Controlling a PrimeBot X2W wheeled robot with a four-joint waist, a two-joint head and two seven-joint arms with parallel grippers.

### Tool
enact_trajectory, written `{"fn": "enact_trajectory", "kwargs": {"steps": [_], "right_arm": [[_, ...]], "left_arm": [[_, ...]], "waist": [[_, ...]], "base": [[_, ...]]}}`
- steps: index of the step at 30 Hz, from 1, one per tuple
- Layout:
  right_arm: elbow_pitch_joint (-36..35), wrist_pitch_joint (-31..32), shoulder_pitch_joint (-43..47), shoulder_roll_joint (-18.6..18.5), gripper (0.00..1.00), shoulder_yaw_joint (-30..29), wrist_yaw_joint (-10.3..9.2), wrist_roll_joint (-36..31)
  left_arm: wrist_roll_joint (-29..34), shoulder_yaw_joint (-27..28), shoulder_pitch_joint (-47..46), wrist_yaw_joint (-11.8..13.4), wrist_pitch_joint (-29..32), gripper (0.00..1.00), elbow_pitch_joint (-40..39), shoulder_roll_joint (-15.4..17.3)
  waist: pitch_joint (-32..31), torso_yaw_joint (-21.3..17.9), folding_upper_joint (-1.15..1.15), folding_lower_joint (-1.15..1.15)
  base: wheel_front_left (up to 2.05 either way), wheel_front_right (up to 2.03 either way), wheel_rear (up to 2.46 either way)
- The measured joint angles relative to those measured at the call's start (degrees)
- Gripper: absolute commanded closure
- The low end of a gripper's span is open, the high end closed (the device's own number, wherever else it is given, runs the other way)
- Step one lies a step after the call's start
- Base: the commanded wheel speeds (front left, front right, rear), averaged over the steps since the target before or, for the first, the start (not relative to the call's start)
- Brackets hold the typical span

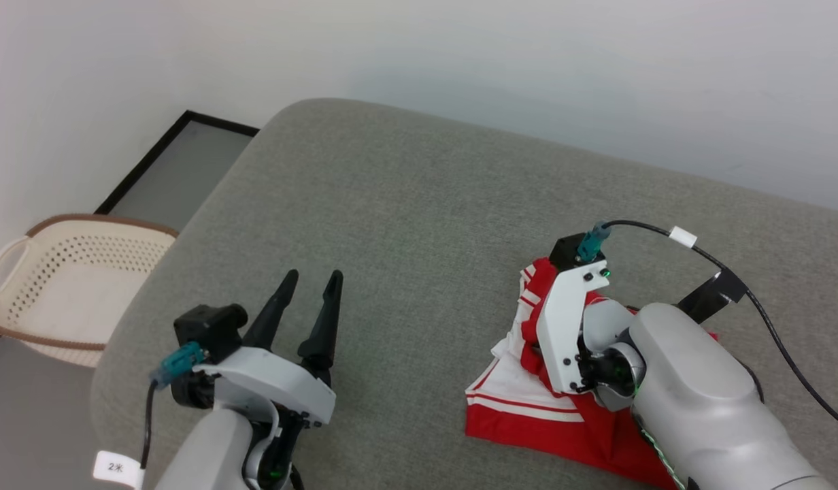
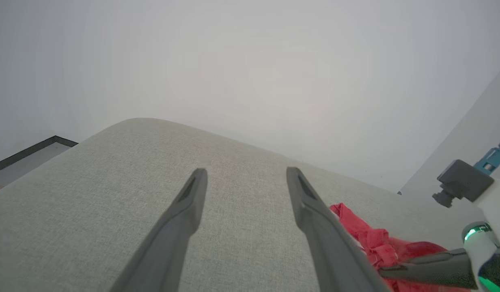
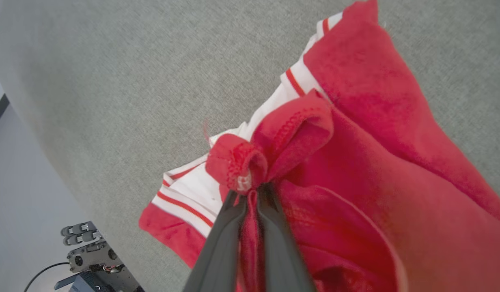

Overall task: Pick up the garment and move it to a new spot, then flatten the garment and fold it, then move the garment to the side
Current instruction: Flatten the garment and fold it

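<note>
Garment (image 1: 521, 408) lies bunched on the grey cushion (image 1: 405, 204), toward its right near edge. In the head view the right arm hides its right part and the chest print cannot be made out, though red cloth, white sleeve and striped trim show. Right gripper (image 3: 250, 194) is pinched narrow on a rolled red hem atop the heap. Left gripper (image 1: 315, 273) stands wide and empty above bare cushion, well apart from the garment. Basket (image 1: 99, 219) sits on the floor at left, partly cut off by the frame edge
</note>
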Motion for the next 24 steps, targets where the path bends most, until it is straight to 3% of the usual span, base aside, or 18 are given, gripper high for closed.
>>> {"fn": "enact_trajectory", "kwargs": {"steps": [1, 2, 3, 4, 5, 6, 7, 16, 24], "right_arm": [[0.75, -0.08, -0.23, 0.00, 1.00, 0.34, 0.00, 0.00], [1.46, -0.40, -0.58, 0.00, 0.85, 0.82, 0.00, -0.10], [1.93, -0.91, -0.91, 0.00, 0.63, 1.25, 0.00, -0.29], [2.48, -1.07, -1.21, 0.00, 0.60, 1.55, 0.00, -0.18], [2.88, -1.02, -1.45, 0.00, 0.47, 1.92, 0.00, 0.22], [2.88, -0.89, -1.63, -0.01, 0.11, 2.68, 0.00, 0.75], [2.75, -0.90, -1.81, -0.08, 0.00, 3.47, 0.00, 1.22], [1.29, -2.00, -2.54, -0.09, 0.00, 7.98, 0.00, 9.67], [-7.56, -8.23, -3.29, -0.12, 0.00, 14.52, 0.00, 16.64]], "left_arm": [[-0.01, -0.13, -0.15, -0.02, -0.16, 0.00, 0.29, -0.09], [-0.02, -0.32, -0.35, -0.04, -0.18, 0.00, 0.55, -0.10], [-0.02, -0.48, -0.58, -0.05, -0.19, 0.00, 0.78, -0.08], [-0.04, -0.58, -0.75, -0.05, -0.20, 0.00, 0.90, -0.05], [-0.16, -0.64, -0.87, -0.05, -0.21, 0.00, 1.08, 0.03], [-0.30, -0.69, -0.92, -0.07, -0.24, 0.00, 1.21, 0.21], [-0.35, -0.87, -0.92, -0.07, -0.26, 0.00, 1.35, 0.47], [-1.56, -0.93, 0.84, -0.24, -0.16, 0.00, 1.79, 3.83], [-2.98, 1.11, 4.88, 0.73, 0.41, 0.00, -1.51, 7.32]], "waist": [[0.06, 0.13, 0.00, 0.00], [0.03, 0.18, 0.00, 0.00], [-0.07, 0.18, 0.00, 0.00], [-0.24, 0.13, 0.00, 0.00], [-0.44, 0.07, 0.00, 0.00], [-0.68, -0.01, 0.00, 0.00], [-0.94, -0.09, 0.00, 0.00], [-4.76, -1.35, 0.00, 0.00], [-7.45, -4.69, 0.00, 0.00]], "base": [[0.00, 0.00, 0.00], [0.00, 0.00, 0.00], [0.00, 0.00, 0.00], [0.00, 0.00, 0.00], [0.00, 0.00, 0.00], [0.00, 0.00, 0.00], [0.00, 0.00, 0.00], [0.00, 0.00, 0.00], [0.00, 0.00, 0.00]]}}
